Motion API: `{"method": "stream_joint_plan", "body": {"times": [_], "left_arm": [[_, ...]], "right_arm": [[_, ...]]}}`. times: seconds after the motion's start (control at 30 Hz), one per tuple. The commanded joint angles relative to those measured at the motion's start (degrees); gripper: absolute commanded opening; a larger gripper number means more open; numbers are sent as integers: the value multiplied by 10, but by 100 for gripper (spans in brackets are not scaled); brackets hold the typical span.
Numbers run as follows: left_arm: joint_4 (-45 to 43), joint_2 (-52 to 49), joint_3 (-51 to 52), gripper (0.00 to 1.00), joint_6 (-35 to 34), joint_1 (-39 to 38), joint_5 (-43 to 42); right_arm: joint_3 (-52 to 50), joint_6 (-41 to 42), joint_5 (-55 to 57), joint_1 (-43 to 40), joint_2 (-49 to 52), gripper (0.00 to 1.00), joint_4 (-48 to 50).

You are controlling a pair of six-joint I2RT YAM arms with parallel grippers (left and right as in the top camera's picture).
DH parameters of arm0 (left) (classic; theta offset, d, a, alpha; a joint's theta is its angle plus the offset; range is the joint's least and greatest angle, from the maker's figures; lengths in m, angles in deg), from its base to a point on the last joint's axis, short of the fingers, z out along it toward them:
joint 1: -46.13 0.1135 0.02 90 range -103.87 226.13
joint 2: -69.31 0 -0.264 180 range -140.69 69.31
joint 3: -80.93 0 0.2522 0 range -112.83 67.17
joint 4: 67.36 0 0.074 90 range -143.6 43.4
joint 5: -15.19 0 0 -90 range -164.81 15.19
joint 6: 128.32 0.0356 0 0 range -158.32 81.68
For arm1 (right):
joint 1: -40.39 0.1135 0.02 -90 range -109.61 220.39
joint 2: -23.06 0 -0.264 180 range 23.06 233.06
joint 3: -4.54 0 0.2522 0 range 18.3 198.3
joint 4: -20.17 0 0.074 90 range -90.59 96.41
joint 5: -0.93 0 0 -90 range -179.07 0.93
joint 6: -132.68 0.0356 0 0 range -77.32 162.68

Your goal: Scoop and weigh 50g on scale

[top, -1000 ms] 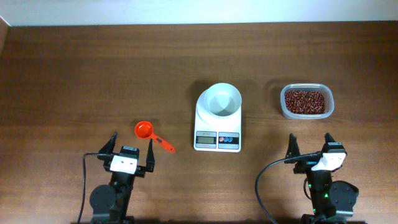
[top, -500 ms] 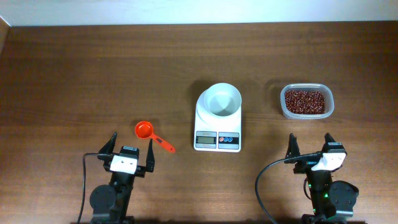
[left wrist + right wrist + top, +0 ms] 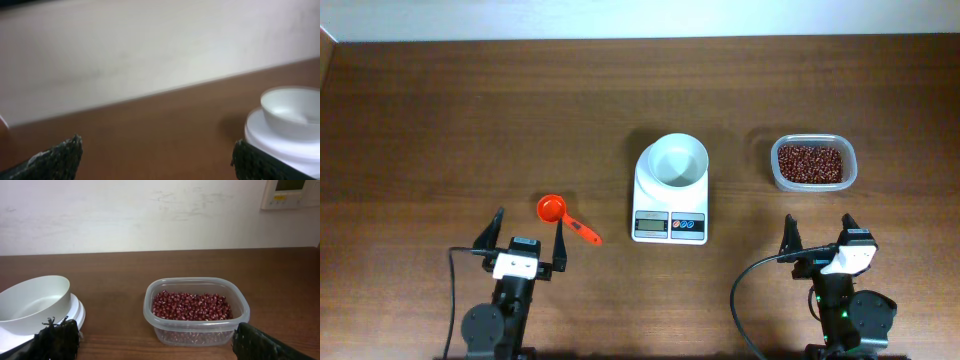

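Overhead: the scale [image 3: 670, 227] lies ahead between left end effector [image 3: 530, 224] and right end effector [image 3: 818, 221], both wide.

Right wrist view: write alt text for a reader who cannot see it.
A clear plastic tub of red-brown beans sits on a wooden table, with an empty white bowl on a white scale to its left. The open right claw shows fingertips at the bottom corners.

The left wrist view is blurred, and its right edge cuts off the small white rounded-rectangular digital scale [image 3: 270, 145] and the round white bowl [image 3: 292, 110] on it, while from overhead the scale's grey display [image 3: 650, 225] is too small to read.
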Motion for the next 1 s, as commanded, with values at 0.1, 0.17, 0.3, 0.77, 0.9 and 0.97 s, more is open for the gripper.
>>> {"method": "stream_joint_plan", "body": {"times": [0.1,0.17,0.3,0.77,0.9,0.97], "left_arm": [[-97,4,1,99,-7,-1,8],[-119,4,1,99,-7,-1,8],[-130,4,-17,99,-7,-1,8],[49,-16,-190,99,-133,-1,67],[193,-45,-289,99,-188,-1,98],[242,-68,-332,99,-222,-1,97]], "right_arm": [[-5,4,3,5,-1,99,-2],[-5,4,3,5,-1,99,-2],[-5,4,3,5,-1,99,-2],[-5,4,3,5,-1,99,-2],[-5,4,3,5,-1,99,-2],[-5,4,3,5,-1,99,-2]]}}
